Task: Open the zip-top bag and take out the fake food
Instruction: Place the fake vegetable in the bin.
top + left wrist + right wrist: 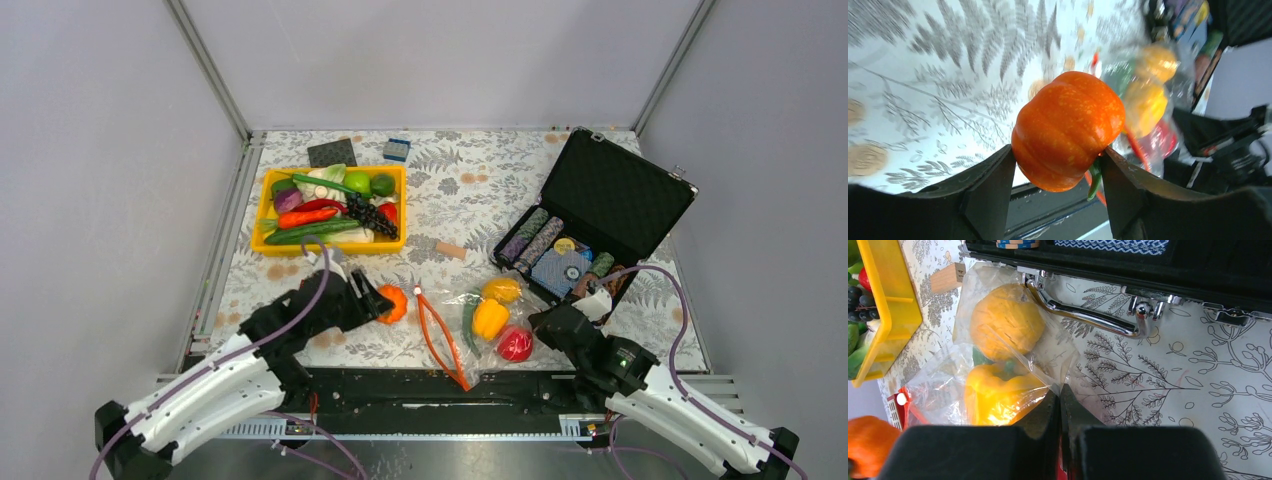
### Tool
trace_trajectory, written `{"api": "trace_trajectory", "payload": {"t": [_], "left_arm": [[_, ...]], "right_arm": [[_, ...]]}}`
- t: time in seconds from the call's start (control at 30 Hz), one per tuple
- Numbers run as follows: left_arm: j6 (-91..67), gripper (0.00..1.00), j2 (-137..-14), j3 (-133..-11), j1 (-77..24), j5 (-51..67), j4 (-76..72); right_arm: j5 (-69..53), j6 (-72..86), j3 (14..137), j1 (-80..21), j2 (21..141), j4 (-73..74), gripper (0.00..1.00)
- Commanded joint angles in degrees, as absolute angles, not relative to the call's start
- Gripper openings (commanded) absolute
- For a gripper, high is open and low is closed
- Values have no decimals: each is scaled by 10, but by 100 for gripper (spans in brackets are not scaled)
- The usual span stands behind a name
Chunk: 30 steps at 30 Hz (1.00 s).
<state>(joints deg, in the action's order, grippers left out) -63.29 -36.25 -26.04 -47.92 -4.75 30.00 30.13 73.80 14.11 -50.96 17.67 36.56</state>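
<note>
The desk [450,200] carries an open black case [620,185] at the right and a yellow tray [262,215] of vegetables at the back left.

The bag [452,303] lies at the near centre, between the two arms. Its red zip strip [435,335] stands parted on the bag's left side, and the strip's long axis runs from the near edge away from the arms. The mouth therefore faces the left arm, which is the nearer one to it.

Inside the bag are a yellow pepper [490,318], a round yellow fruit [502,290], a red apple [515,345] and a long green vegetable, all lying right of the mouth.

The left gripper [377,300] is just left of the mouth, its jaws clamped on an orange pumpkin [1068,130] that is outside the bag.

The right gripper [1060,397] has its jaws pressed together on the clear film at the bag's right edge, apparently anchoring it.

Judgement: one piece is out and four remain. The next reach goes rightward through the mouth.
</note>
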Motion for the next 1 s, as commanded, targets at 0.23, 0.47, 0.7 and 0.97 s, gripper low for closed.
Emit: {"api": "trace_trajectory", "payload": {"t": [0.23,0.47,0.7,0.97], "left_arm": [[-402,47,-474,-496,-215,22,417],[-356,45,-575,-588,-55,104,386],[-341,45,-655,-646,21,146,363],[-323,45,-728,-687,51,164,348]], "right_arm": [[315,736,147,-512,181,352,0],[312,730,144,-512,168,352,0],[312,719,153,-512,179,352,0],[312,719,154,-511,183,353,0]]}}
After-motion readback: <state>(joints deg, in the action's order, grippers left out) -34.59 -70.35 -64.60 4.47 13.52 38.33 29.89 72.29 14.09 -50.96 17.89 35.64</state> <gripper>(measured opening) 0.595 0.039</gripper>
